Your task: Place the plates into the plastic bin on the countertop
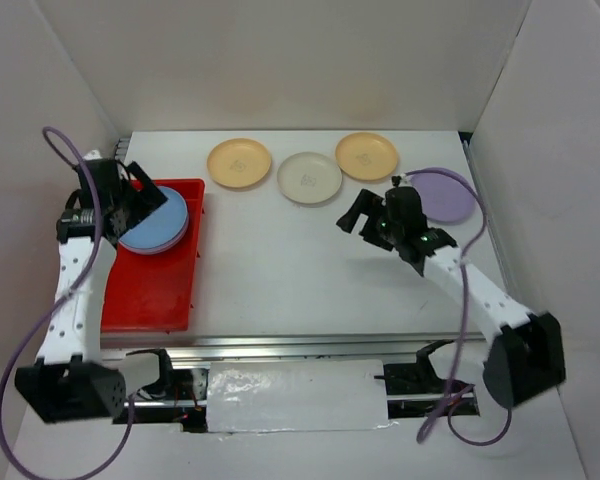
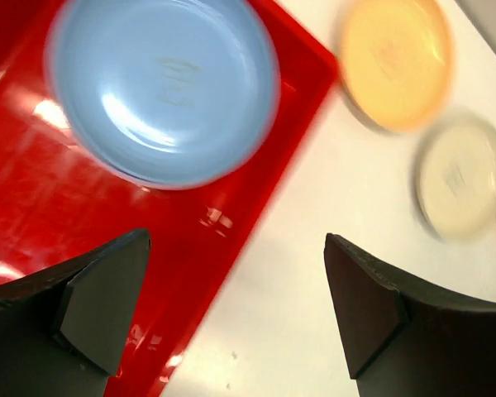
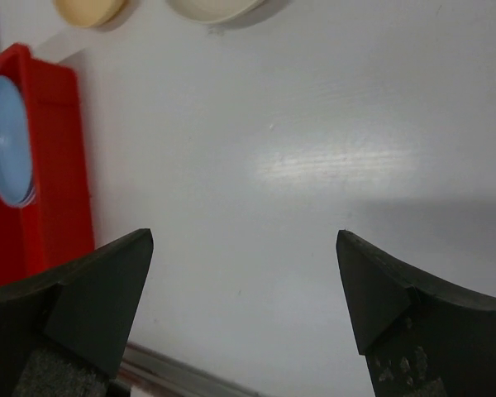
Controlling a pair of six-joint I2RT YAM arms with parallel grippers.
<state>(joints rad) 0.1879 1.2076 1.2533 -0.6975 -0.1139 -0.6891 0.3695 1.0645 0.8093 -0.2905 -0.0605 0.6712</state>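
Note:
The red plastic bin [image 1: 150, 285] lies at the left of the white countertop [image 1: 280, 270]. A blue plate [image 1: 155, 228] lies in its far end; I cannot tell what is under it. My left gripper [image 1: 150, 195] hovers open and empty over the plate's far edge. In the left wrist view the gripper [image 2: 236, 306] spans the bin's right wall [image 2: 256, 165], with the blue plate [image 2: 161, 87] ahead. An orange-yellow plate [image 1: 239, 162], a cream plate [image 1: 309, 177], a second orange-yellow plate [image 1: 367, 155] and a purple plate [image 1: 445, 197] lie along the back. My right gripper [image 1: 363, 222] is open and empty beside the purple plate.
White walls enclose the countertop on three sides. A metal rail [image 1: 300, 345] runs along the near edge and also shows in the right wrist view [image 3: 174, 372]. The right wrist view shows bare countertop [image 3: 314, 165] between the fingers, with the bin [image 3: 58, 190] at the left.

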